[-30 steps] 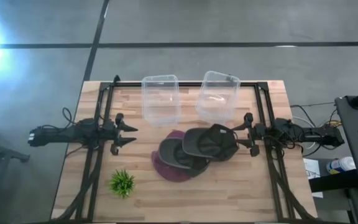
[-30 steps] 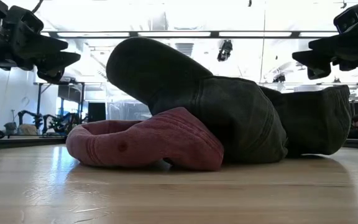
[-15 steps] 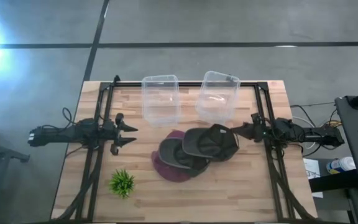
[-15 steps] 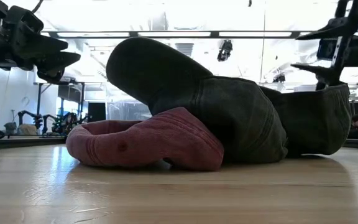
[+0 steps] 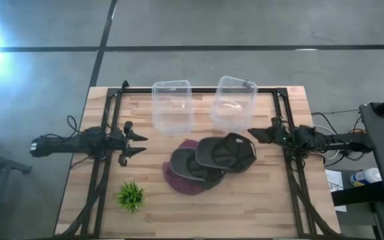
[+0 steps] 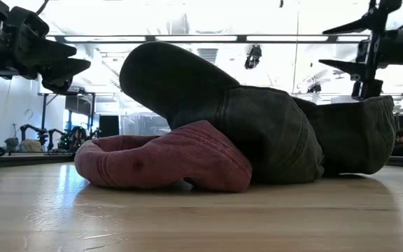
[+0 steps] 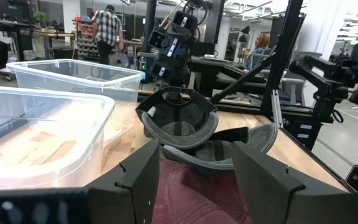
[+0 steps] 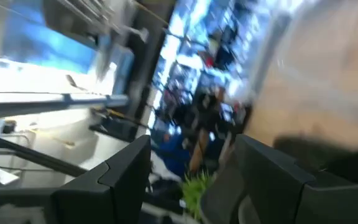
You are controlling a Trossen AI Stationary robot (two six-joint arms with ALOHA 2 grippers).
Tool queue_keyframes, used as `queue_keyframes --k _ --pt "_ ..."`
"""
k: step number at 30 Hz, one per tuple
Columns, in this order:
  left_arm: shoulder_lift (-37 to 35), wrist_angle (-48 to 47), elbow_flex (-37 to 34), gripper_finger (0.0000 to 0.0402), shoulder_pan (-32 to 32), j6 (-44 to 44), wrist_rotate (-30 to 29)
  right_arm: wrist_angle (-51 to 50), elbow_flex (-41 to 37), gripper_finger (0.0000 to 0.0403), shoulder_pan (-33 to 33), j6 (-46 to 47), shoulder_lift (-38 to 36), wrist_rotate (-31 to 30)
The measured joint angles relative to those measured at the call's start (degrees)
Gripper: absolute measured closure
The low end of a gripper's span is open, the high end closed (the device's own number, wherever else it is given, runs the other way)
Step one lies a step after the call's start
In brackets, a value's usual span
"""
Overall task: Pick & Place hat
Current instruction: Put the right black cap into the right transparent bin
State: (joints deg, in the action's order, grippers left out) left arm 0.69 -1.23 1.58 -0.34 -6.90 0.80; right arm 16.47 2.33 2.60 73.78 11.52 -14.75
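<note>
Three caps lie piled at the table's middle. The dark cap [image 5: 225,152] lies open side up on a grey cap [image 5: 193,167], which rests on a red cap [image 5: 179,180] flat on the wood. In the low view the red cap [image 6: 163,159] sits in front and the dark cap [image 6: 359,136] to the right. My right gripper [image 5: 252,134] hangs open just right of the dark cap's far edge, above it [image 6: 329,47], touching nothing. My left gripper [image 5: 139,143] waits open left of the pile [image 6: 75,75], with the caps ahead of its fingers [image 7: 197,177].
Two clear plastic bins [image 5: 172,107] [image 5: 233,102] stand at the far edge behind the caps. A small green plant [image 5: 131,195] sits near the left front corner. Black frame rails [image 5: 105,133] run along both sides. Bare wood lies in front of the pile.
My right gripper has moved toward the table's left, closer to the dark cap's far edge, and has rolled about its wrist: its fingers, first spread level, now stand one above the other. The caps and my left arm have kept still.
</note>
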Motion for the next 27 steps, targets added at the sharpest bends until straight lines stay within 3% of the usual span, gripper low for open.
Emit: queue_keyframes --k 6,10,14,27 --pt "0.0 0.0 0.0 0.0207 0.0 0.0 0.0 -4.9 14.3 0.0172 7.2 -2.7 22.8 0.2" --pt "0.0 0.0 0.0 0.0207 0.0 0.0 0.0 -26.9 28.3 0.0172 11.6 -10.1 37.7 1.5" --pt "0.0 0.0 0.0 0.0207 0.0 0.0 0.0 -50.7 41.7 0.0179 13.8 -9.8 51.0 3.2" --pt "0.0 -0.1 0.0 0.0207 0.0 0.0 0.0 -67.7 67.4 0.0188 16.6 -36.8 79.2 4.4"
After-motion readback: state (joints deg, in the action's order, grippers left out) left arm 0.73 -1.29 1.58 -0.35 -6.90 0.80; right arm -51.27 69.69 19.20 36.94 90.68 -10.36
